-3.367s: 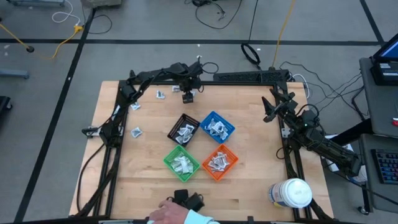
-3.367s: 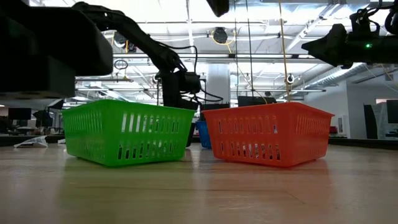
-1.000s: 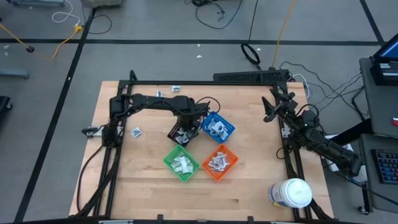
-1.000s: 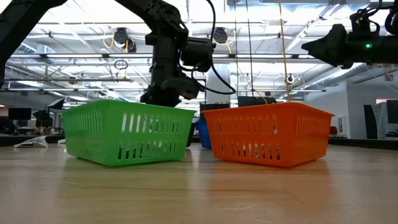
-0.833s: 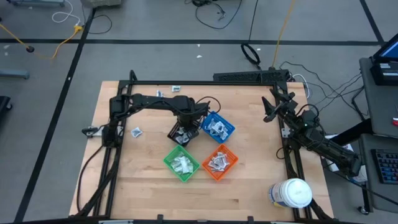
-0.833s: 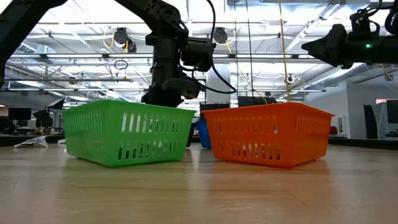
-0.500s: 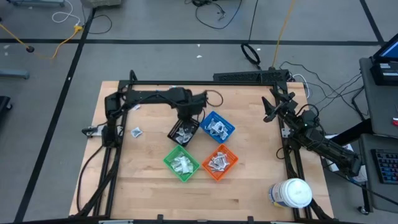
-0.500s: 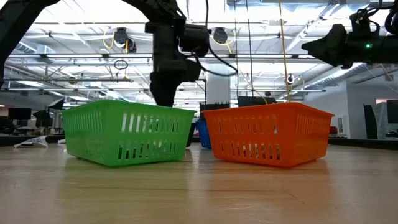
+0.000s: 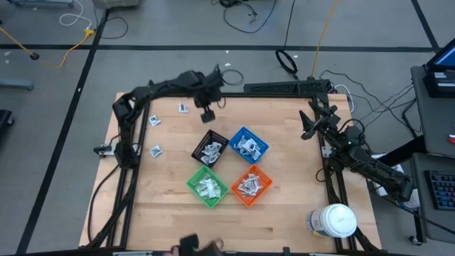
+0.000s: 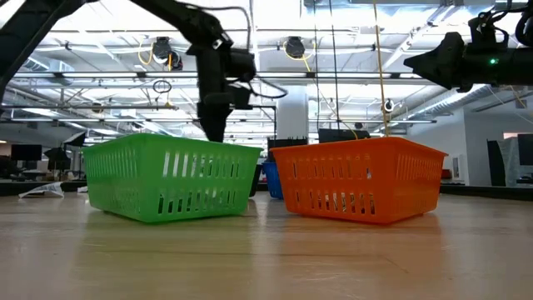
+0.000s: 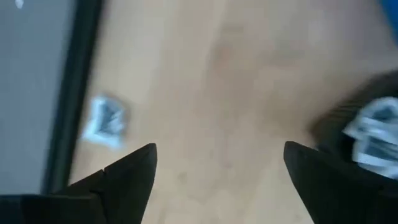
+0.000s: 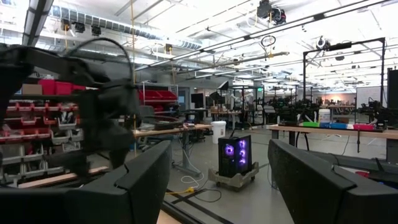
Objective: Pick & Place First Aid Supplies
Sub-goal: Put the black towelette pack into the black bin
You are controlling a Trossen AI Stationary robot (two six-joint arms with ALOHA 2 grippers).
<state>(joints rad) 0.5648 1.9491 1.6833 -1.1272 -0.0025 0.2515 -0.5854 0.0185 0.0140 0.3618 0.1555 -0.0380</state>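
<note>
Nearest you, at the table's front edge, a dark object pokes into the high view, too blurred to identify. Further in sits the cluster of four bins: the green bin and orange bin in front, the black bin and blue bin behind, each holding a heap of first aid supplies. The large white jar stands at the front right corner.

Beyond the bins, a few loose packets lie on the wood on the left side, with others nearer the back edge. Your left gripper hangs above bare table just behind the black bin, fingers spread wide with nothing between them; its wrist view shows one packet by the table edge. Your right gripper waits raised at the right side, fingers apart and empty.
</note>
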